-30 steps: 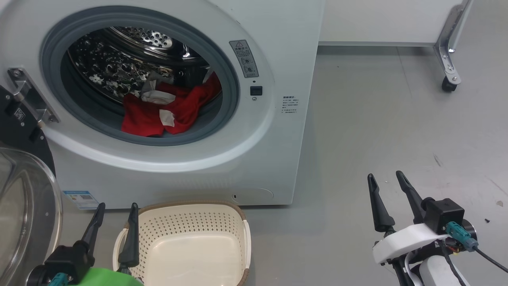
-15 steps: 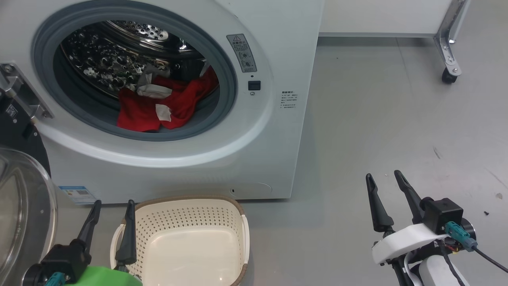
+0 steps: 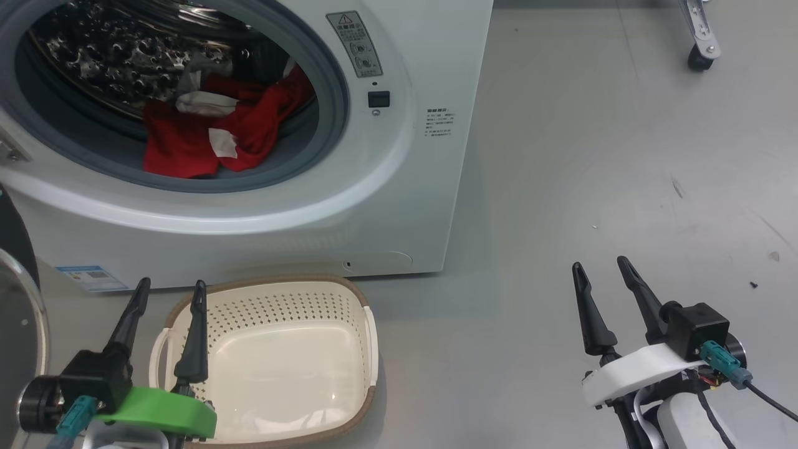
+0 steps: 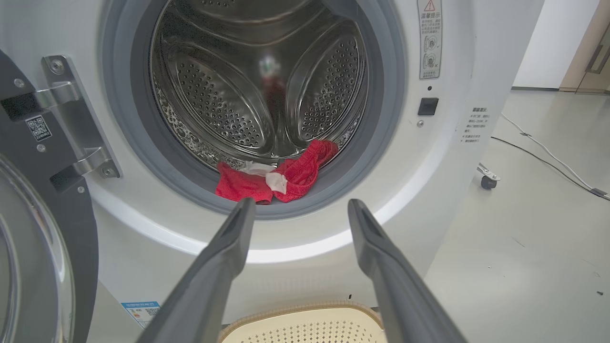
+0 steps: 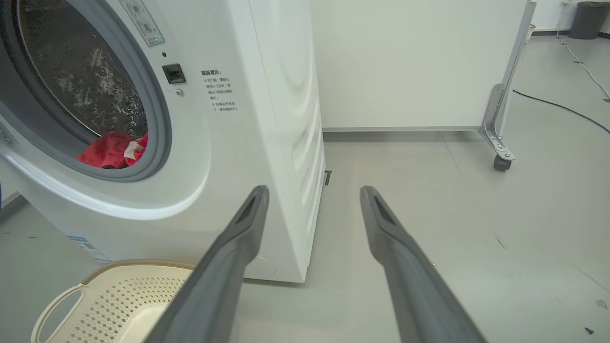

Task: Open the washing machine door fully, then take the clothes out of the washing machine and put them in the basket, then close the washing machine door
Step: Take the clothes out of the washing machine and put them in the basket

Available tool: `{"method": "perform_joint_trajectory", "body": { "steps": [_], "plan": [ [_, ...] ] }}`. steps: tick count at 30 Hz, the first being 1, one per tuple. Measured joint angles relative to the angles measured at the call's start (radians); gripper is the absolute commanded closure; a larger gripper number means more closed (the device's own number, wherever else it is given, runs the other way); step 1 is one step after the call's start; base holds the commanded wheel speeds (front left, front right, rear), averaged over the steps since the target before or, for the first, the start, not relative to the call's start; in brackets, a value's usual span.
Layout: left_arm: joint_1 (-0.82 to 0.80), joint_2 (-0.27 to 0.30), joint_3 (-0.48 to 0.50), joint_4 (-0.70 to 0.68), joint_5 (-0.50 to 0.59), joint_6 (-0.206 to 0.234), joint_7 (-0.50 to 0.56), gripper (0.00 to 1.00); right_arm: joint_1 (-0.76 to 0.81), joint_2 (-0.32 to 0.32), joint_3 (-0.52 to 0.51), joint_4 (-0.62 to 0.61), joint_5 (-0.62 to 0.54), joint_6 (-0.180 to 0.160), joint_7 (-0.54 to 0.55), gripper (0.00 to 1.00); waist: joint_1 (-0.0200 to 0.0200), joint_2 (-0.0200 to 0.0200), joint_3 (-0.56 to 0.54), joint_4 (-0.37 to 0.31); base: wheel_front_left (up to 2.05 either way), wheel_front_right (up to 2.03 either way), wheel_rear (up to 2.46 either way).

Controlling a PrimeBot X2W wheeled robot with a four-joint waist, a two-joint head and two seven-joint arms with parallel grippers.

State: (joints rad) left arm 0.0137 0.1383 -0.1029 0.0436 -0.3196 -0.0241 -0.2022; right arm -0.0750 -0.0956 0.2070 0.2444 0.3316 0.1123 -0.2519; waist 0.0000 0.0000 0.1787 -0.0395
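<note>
To the left of our left gripper (image 3: 172,284), whose jaws stand wide apart and empty, the washing machine door (image 4: 33,247) hangs open, cut off by the frame edge. Beyond those fingertips the clothes (image 3: 187,143) lie in the washing machine (image 3: 386,187), partly hidden behind the gasket (image 3: 332,109). The basket (image 3: 268,279) sits beneath the inner finger, its near corner hidden behind that gripper. Far right, our right gripper (image 3: 600,264) gapes, holding nothing, over the grey floor (image 3: 561,156).

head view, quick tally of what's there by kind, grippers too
washing machine: 1
washing machine door: 1, swung open
basket: 1
clothes: 1 red heap in the drum; separate pieces cannot be told
grippers: 2, left gripper and right gripper, both open
total: 6
</note>
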Motion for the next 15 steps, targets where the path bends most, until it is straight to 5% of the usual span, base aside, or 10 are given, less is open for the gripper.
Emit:
{"method": "perform_joint_trajectory", "body": {
  "steps": [15],
  "plan": [
    [-0.213,0.071,0.034,-0.013,0.043,0.022,0.120,0.00,-0.056,0.010,0.021,-0.024,0.000,0.001,0.000,0.00,0.0000,0.0000,0.162,-0.083,0.00,0.00,0.00]
  ]
}}
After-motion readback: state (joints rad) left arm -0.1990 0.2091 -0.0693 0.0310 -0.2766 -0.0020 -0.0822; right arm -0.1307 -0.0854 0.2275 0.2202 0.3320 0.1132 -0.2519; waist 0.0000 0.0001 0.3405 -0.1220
